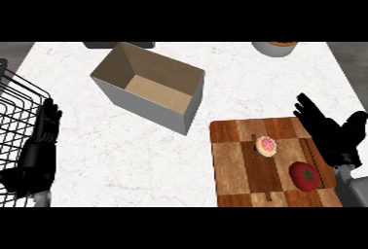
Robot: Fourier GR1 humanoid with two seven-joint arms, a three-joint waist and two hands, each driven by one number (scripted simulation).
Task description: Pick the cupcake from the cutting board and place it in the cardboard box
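1. Small cupcake with pink sprinkled frosting and tan base [266,146] sits on the brown checkered wooden cutting board [241,168], near its middle, up-left of a red tomato [304,175] and apart from it.
2. Right robot hand [332,132]: black fingers spread, holding nothing, over the board's right edge; right of the cupcake, not touching.
3. Left robot hand [37,155]: fingers straight, resting at the left edge beside the black wire basket [14,104].
4. Open grey-sided cardboard box [151,90] stands on the white marble table [122,160], up-left of the board, mouth up.
5. Handling, judged: light, soft, crushable; frosting would smear and slip. The base looks like the stiffer part.
6. Best hold: thumb against fingers on opposite sides of the base, low, clear of the pink top and the tomato.
7. Keep it upright while carrying and set it down through the box opening.
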